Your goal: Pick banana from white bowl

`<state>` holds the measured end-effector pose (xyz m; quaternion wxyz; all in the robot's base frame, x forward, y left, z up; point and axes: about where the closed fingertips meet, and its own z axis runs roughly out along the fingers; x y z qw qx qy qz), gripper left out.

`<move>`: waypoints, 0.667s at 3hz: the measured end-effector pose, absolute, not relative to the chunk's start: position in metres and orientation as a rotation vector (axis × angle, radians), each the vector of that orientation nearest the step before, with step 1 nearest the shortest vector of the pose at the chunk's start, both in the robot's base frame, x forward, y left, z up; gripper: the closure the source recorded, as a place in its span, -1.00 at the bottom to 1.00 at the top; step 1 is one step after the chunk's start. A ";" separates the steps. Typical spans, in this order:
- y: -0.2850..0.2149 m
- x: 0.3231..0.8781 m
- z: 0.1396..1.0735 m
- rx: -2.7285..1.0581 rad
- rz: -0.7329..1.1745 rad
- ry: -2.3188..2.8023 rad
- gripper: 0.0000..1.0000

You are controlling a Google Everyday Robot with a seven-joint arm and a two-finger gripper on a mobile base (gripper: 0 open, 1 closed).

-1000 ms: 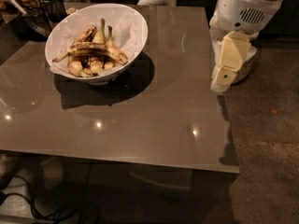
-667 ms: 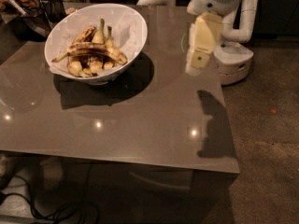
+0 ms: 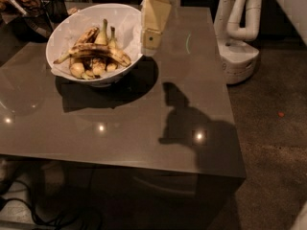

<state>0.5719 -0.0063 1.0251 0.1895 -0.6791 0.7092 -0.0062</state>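
On the near worktop (image 3: 120, 128) lies the arm's shadow (image 3: 184, 116). Further back, upper left, the banana (image 3: 93, 51) lies untouched across the heap in the white bowl (image 3: 125, 23). Within the last second the pincer (image 3: 150, 46) has swung in from the right to the bowl's right rim. It is wide apart. The approach looks nearly done, with the grasp yet to come.
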 end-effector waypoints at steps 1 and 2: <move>0.011 0.579 1.028 -1.915 0.051 1.945 -1.00; 0.043 0.602 1.028 -1.944 0.075 1.921 -1.00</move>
